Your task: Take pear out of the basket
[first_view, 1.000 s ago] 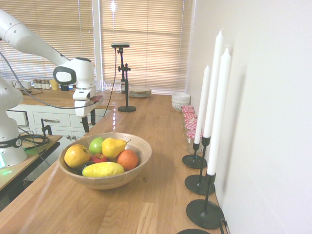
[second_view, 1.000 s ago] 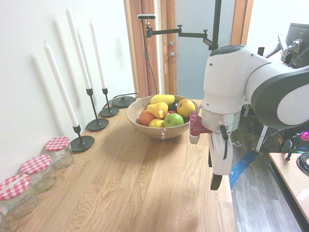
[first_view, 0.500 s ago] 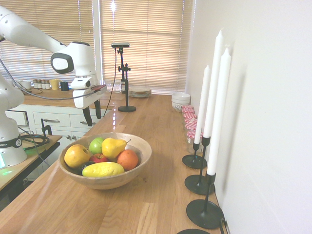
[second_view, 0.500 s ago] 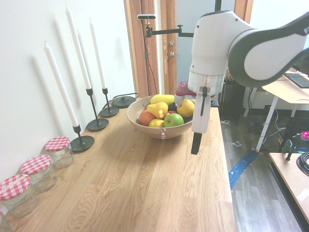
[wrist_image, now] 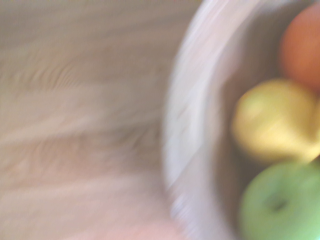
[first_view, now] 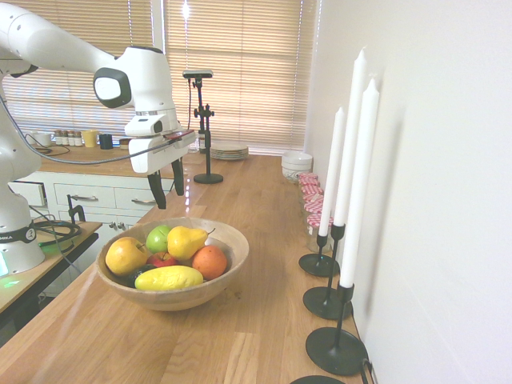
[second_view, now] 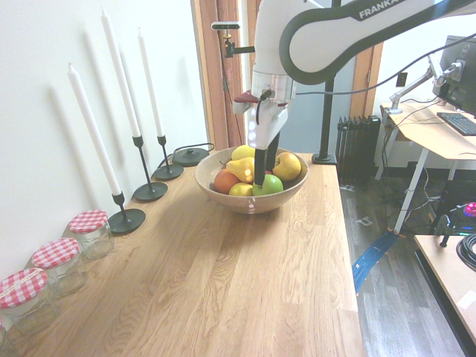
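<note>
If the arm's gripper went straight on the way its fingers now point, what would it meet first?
Probably the green apple, near the bowl's rim: the gripper points down roughly over that side, though depth is unclear.

wooden counter (first_view: 264,320), fruit bowl (first_view: 180,298), black candle holders (first_view: 336,350), lidded jars (second_view: 59,262)
</note>
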Robot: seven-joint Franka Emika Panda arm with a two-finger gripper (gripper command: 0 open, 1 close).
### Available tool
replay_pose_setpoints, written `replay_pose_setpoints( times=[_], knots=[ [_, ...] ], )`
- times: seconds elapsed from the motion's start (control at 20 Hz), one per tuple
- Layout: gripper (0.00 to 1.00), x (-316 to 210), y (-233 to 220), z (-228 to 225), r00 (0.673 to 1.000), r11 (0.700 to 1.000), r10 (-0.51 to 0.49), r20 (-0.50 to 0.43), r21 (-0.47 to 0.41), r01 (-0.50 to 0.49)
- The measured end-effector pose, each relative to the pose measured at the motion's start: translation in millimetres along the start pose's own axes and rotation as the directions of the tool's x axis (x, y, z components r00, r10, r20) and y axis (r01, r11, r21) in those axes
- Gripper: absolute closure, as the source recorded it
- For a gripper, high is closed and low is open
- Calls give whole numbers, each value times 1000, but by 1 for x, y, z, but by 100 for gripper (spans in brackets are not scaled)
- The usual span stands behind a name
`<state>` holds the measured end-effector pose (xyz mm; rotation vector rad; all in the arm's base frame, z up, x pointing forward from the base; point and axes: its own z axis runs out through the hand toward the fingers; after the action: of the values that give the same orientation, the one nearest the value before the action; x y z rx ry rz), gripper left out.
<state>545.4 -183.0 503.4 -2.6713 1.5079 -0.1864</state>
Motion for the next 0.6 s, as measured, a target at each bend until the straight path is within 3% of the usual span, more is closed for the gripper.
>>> replay_pose_setpoints(
  times=[0.6],
  knots=[
    [0,99,26,-9,995,995,92,43,36,-93]
  ],
)
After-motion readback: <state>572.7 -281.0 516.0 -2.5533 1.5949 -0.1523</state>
